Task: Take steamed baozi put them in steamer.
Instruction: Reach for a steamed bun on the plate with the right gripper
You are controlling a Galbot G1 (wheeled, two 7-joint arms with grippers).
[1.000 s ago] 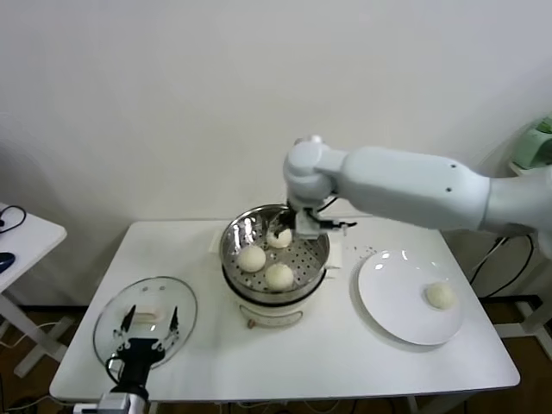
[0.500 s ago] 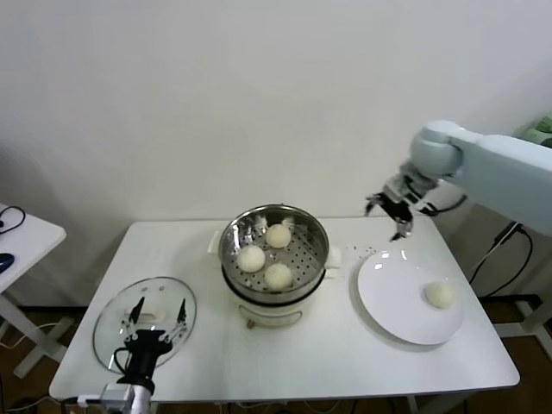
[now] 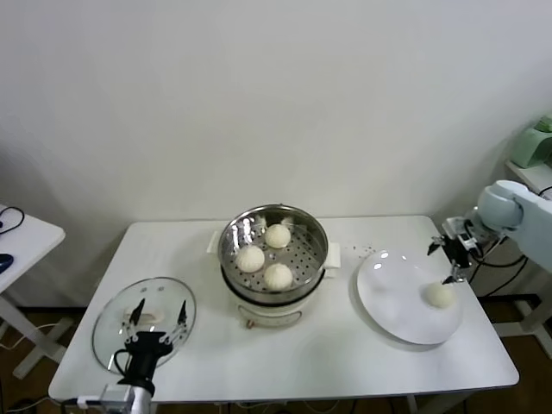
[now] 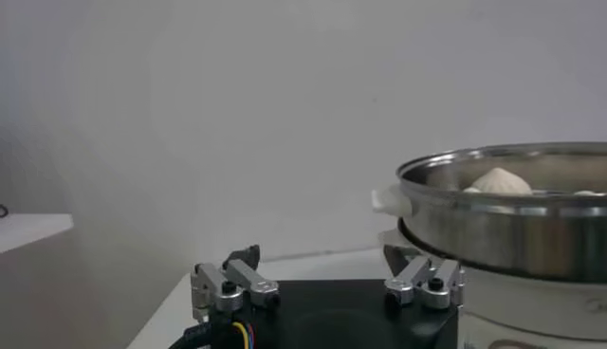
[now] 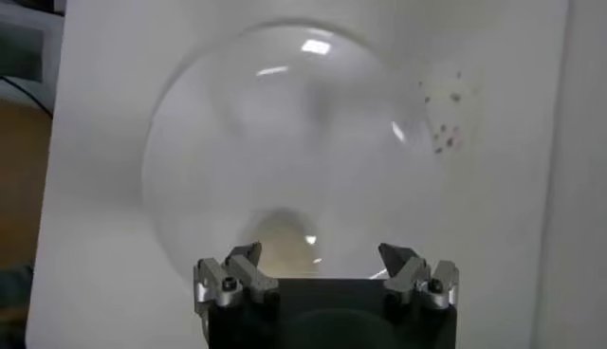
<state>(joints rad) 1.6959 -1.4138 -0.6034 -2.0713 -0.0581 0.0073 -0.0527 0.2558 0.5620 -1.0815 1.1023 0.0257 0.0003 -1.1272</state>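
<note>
The steel steamer (image 3: 317, 242) stands mid-table on a white cooker base and holds three cream-white baozi (image 3: 278, 276), (image 3: 250, 258), (image 3: 278, 235). It also shows in the left wrist view (image 4: 503, 223). A fourth baozi (image 3: 440, 295) lies on the white plate (image 3: 392, 297) at the right; in the right wrist view it appears as a blurred bun (image 5: 280, 239). My right gripper (image 3: 450, 257) is open and empty, just above and behind that bun; its jaws straddle the bun in the right wrist view (image 5: 321, 256). My left gripper (image 3: 159, 316) is open, parked over the glass lid.
A flat glass lid (image 3: 112, 319) lies at the table's front left. A second small white table (image 3: 26, 233) stands at the far left. A green object (image 3: 535, 142) sits at the far right. Small dark specks (image 5: 446, 137) dot the table beside the plate.
My right arm left the steamer, leaving the third baozi inside, swung right across the table and came down to the bun on the plate. The left arm barely moved.
</note>
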